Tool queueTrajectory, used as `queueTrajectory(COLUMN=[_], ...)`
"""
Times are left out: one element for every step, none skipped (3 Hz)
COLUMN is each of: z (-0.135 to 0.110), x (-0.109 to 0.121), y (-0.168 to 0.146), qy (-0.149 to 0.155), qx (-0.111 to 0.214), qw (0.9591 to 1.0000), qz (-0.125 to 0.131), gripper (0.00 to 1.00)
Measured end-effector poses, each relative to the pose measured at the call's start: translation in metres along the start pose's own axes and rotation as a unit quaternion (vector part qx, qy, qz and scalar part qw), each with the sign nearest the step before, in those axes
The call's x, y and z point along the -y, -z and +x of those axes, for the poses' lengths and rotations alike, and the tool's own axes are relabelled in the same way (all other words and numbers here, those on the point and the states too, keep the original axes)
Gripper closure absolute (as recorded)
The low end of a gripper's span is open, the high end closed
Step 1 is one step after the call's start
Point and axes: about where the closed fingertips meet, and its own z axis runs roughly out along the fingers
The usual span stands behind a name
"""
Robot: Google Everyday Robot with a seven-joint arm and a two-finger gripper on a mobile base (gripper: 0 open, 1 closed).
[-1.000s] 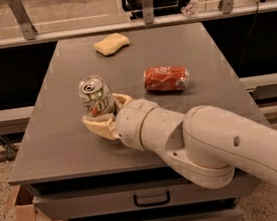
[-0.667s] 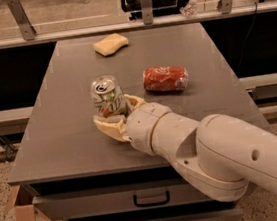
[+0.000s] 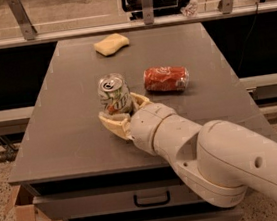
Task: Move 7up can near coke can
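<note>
A cardboard box point(image 3: 22, 220) sits on the floor at lower left, beside the grey table point(image 3: 64, 121). Toward the table's far edge lies a yellow sponge point(image 3: 111, 43). Near the middle, the 7up can point(image 3: 114, 93) stands upright between the two beige fingers point(image 3: 114, 125) of the gripper point(image 3: 118, 108). One finger lies at the can's near-left base and the other along its right side, so the jaws are clamped on the can. Just to the right, close but apart, the coke can point(image 3: 166, 79) lies on its side. The white arm point(image 3: 209, 154) reaches in from the lower right.
</note>
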Motion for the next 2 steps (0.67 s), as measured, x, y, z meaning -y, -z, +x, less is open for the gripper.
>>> queueTrajectory(z=[0.0072, 0.0103], x=[0.0107, 0.0187], y=[-0.0126, -0.0193], qy=[-0.011, -0.015], qx=[-0.004, -0.006], qw=[0.9998, 0.9995], qz=[0.017, 0.026], gripper=[1.0, 1.0])
